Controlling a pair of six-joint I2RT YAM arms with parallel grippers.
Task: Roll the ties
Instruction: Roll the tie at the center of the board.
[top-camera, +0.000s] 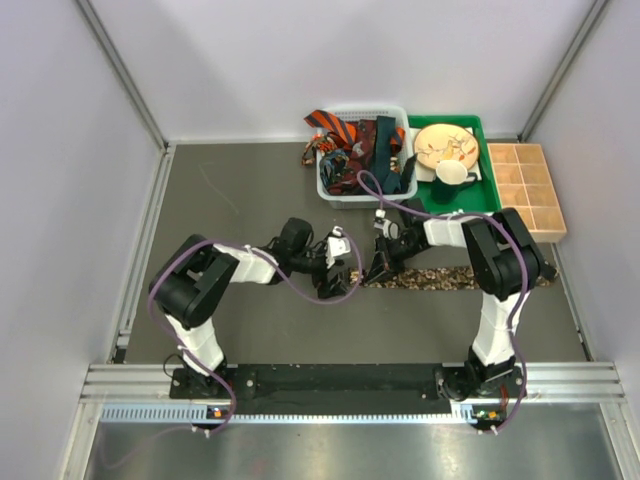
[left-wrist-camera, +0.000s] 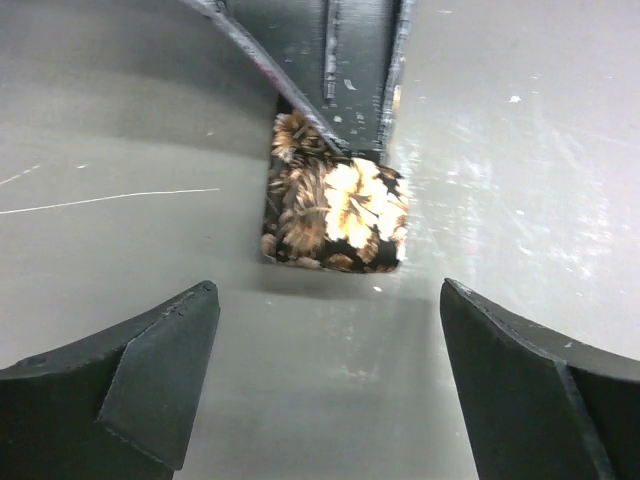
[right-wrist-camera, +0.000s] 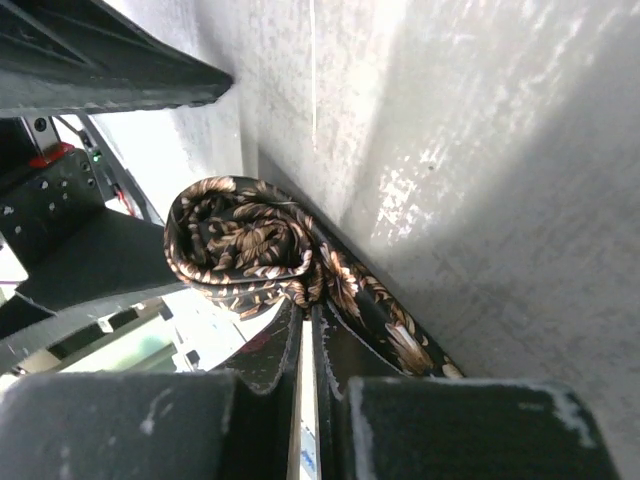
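The speckled tie (left-wrist-camera: 335, 215) is lying flat, with only its end rolled, just ahead of the wide-open left pincer (left-wrist-camera: 328, 295); the closed right pincer (right-wrist-camera: 308, 330) is gripping its far edge, hiding the contact point.

Both arms, the left arm (top-camera: 215, 285) and the right arm (top-camera: 500, 260), have thick black joints with white covers on the links between them. A thin purple cable (top-camera: 152, 300) hangs in loose loops along each arm. The left gripper (left-wrist-camera: 328, 288) has matt black, wedge-shaped fingers (left-wrist-camera: 150, 380). The fingers (right-wrist-camera: 420, 430) of the right gripper (right-wrist-camera: 308, 315) are dark and scuffed.
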